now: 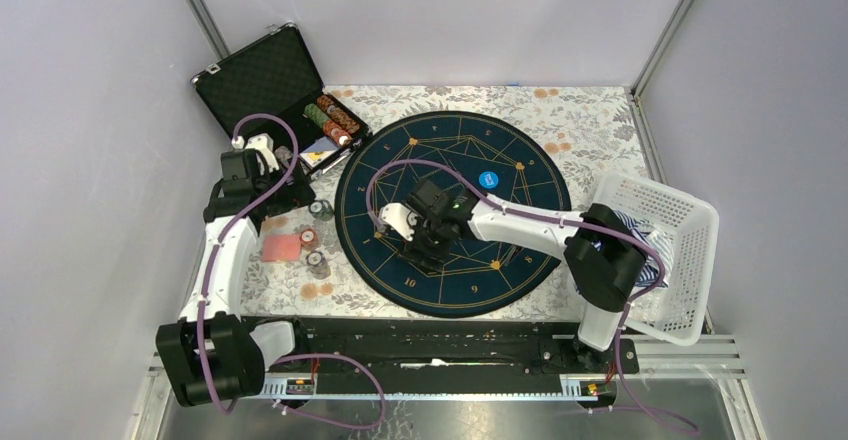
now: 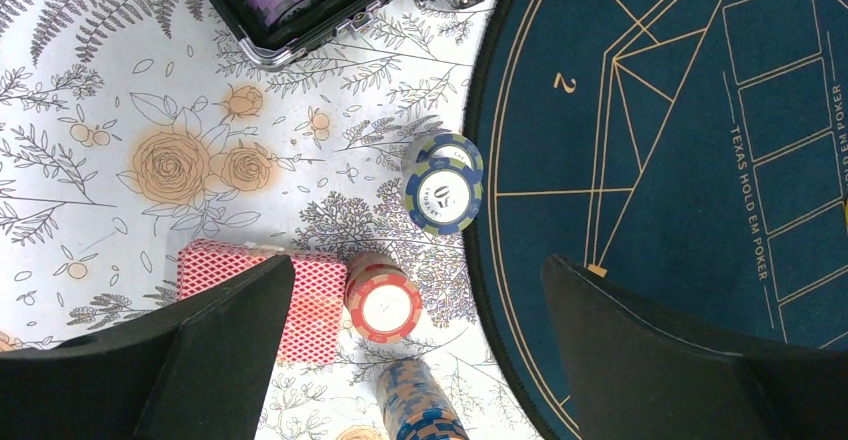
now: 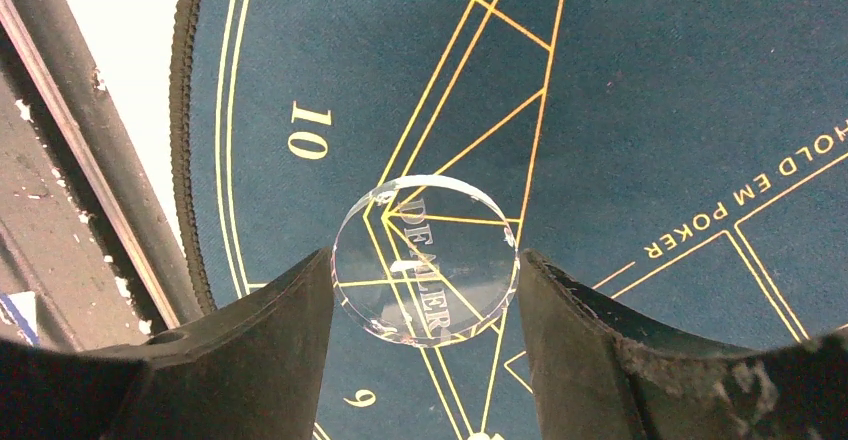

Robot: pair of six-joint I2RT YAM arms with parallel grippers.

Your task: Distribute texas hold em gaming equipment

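The right gripper (image 3: pixel 422 262) is holding a clear round disc (image 3: pixel 430 245) that is carrying the engraved word DEALER. Its jaws are pressing on two opposite edges of the disc, so they are closed on it. The disc is facing the wrist camera over the dark blue poker mat (image 3: pixel 650 110), near the printed numbers 10 and 9. The disc is not touching the mat.

The left gripper (image 2: pixel 417 260) is hovering over the floral surface (image 1: pixel 580 120), just beside the mat's edge on the left arm's side. Its jaws are standing wide open and are gripping nothing. Below it, a blue-and-white chip stack (image 2: pixel 443 192) is sitting just beside the mat's rim. A red-and-white chip stack (image 2: pixel 383 305) is sitting just beside the red-backed playing cards (image 2: pixel 310 300), which are lying flat. A blue-and-orange chip stack (image 2: pixel 420 412) is sitting nearer to the arm bases.

A blue button disc (image 1: pixel 488 179) is lying on the far part of the mat, well apart from the right gripper. A black case (image 1: pixel 262 78) is standing open at the far left corner, and rows of chips (image 1: pixel 335 120) are lying in its lower half. A white basket (image 1: pixel 690 230) at the right edge is holding a striped cloth (image 1: pixel 645 255).
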